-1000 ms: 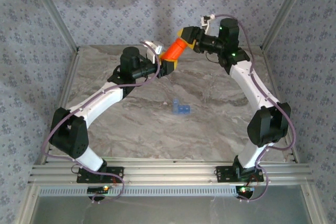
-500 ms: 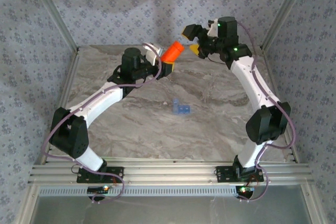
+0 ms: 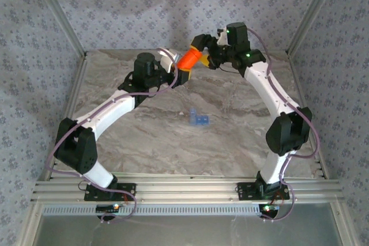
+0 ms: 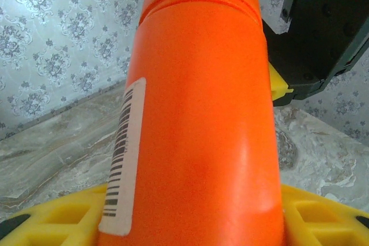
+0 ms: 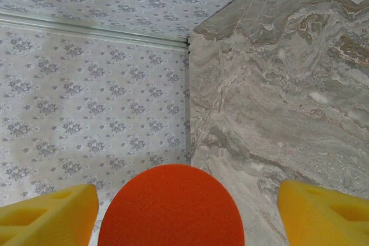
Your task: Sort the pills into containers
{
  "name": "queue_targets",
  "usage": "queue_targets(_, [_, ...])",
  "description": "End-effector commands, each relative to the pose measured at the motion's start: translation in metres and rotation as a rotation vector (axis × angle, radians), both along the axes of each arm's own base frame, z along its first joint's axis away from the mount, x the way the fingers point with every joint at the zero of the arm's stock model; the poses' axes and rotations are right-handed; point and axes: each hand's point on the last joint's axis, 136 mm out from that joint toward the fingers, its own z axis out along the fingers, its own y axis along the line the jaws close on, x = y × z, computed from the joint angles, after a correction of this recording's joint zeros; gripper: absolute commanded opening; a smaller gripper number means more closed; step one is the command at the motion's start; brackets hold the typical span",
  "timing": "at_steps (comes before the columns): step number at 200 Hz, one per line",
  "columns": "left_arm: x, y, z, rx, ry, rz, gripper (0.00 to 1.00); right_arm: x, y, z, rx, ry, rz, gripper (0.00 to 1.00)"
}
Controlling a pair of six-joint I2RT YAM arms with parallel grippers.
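While my left gripper (image 3: 184, 74) is clamped around the lower body of the orange bottle (image 3: 189, 59), holding it tilted in the air over the 12 o'clock side of the table (image 3: 144, 136), my right gripper (image 3: 202, 52) sits at the bottle's upper end with its yellow fingers (image 5: 46, 214) spread to either side of the rounded top, not pinching it. Seen from my right wrist, the top looks like a closed orange dome, so I judge the bottle unopened. Down from it toward 6 o'clock, well apart from both hands, the blue pill box (image 3: 199, 119) lies near the middle of the table. I cannot tell whether its compartments are open, and I see no pills in it or loose on the marble. By my reckoning the sorting itself has not begun: the cap has to come off, the pills come out, then each goes into a compartment.
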Motion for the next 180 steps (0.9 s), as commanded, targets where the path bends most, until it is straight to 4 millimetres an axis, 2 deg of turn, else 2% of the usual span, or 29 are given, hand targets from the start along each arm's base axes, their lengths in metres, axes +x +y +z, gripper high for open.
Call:
queue_targets(1, [0.001, -0.001, 0.007, -0.003, -0.038, -0.004, 0.0, 0.001, 0.003, 0.013, 0.016, -0.017, 0.001, 0.78])
queue_targets(75, [0.002, -0.002, 0.007, -0.008, -0.038, -0.005, 0.0, 0.0, 0.008, 0.02, 0.037, -0.035, 0.029, 0.48])
queue_targets(113, [0.003, -0.005, 0.01, -0.035, -0.019, -0.016, 0.0, 0.003, 0.007, 0.031, 0.097, -0.096, 0.054, 0.4])
queue_targets(148, [-0.001, -0.005, 0.032, -0.162, 0.02, -0.07, 0.0, 0.009, -0.011, 0.055, 0.079, -0.328, 0.123, 0.41])
queue_targets(180, [-0.009, -0.009, 0.051, -0.248, 0.051, -0.13, 0.0, -0.004, -0.019, 0.084, 0.07, -0.587, 0.255, 0.43])
